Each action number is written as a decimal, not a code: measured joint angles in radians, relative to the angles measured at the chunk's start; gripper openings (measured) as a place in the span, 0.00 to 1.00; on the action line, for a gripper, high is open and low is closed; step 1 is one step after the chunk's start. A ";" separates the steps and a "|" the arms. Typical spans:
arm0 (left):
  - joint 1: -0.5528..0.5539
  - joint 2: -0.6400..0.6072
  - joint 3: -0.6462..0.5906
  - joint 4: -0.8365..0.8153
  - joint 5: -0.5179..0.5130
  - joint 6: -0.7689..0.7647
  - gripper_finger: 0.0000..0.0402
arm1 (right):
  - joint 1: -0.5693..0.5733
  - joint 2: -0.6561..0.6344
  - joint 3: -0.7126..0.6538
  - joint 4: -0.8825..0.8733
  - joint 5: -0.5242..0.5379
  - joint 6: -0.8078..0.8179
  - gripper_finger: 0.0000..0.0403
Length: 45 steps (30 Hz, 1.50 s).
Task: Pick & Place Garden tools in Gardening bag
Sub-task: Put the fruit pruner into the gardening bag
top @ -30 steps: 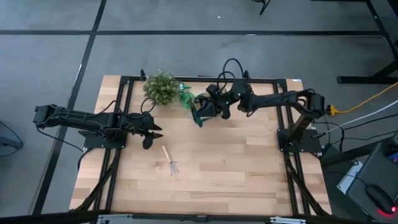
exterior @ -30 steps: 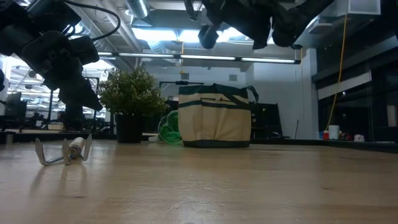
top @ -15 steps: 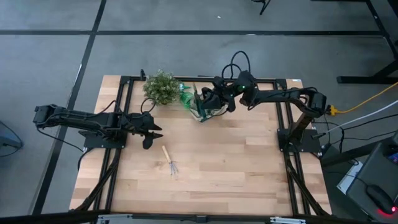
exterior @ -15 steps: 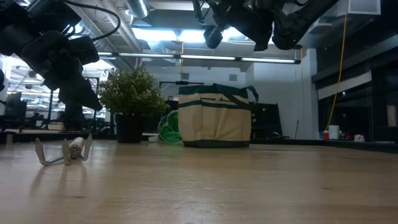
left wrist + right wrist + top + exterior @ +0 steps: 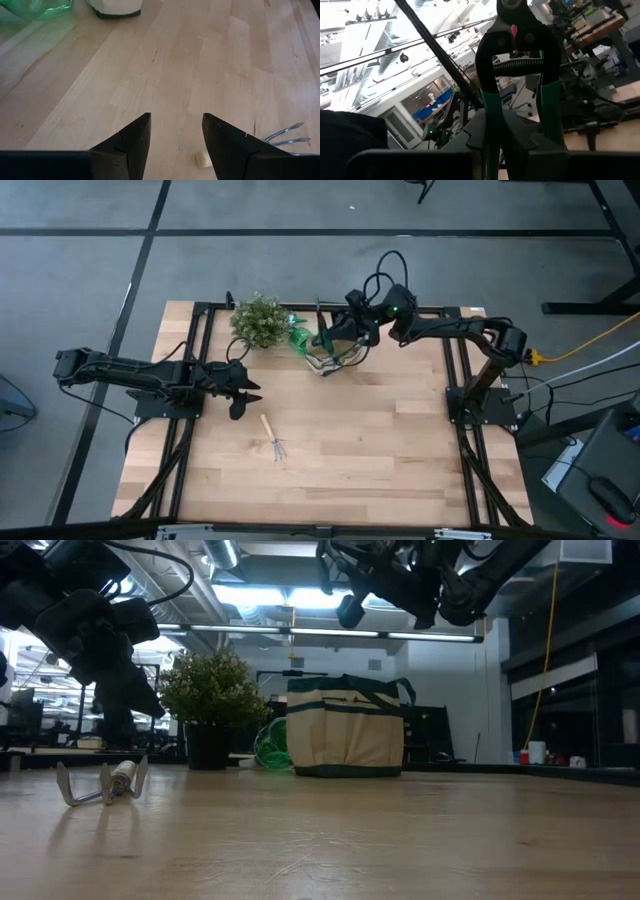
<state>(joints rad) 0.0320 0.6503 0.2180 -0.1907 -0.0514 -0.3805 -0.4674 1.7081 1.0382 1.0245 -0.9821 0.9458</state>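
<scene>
Right tool (image 5: 340,338): clamped on pruning shears (image 5: 520,75), directly above gardening bag (image 5: 330,358). Left tool (image 5: 175,145): fingers apart, idle beside mini rake (image 5: 273,438).

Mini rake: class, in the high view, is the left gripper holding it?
No. The mini rake lies on the table, apart from the left gripper, whose fingers are open and empty.

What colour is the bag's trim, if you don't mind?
Dark green on the beige bag, clearest in the low view.
</scene>
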 joint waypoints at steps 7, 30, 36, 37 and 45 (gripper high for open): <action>0.000 0.000 0.000 0.000 0.000 0.000 0.43 | -0.051 -0.063 0.000 -0.253 -0.025 -0.146 0.10; 0.000 0.000 0.000 0.000 0.000 0.000 0.43 | -0.089 -0.114 0.000 -0.888 0.303 -0.913 0.10; 0.000 0.000 0.000 0.000 0.000 0.000 0.43 | -0.095 -0.115 0.001 -0.945 0.370 -1.043 0.10; 0.000 0.000 0.000 0.000 0.000 0.000 0.43 | -0.095 -0.115 0.001 -0.965 0.373 -1.077 0.10; 0.000 0.000 0.000 0.000 0.000 0.000 0.43 | -0.095 -0.115 0.001 -1.064 0.475 -1.224 0.10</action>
<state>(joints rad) 0.0322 0.6506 0.2179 -0.1908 -0.0515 -0.3805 -0.5621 1.5932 1.0393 -0.0397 -0.5067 -0.2783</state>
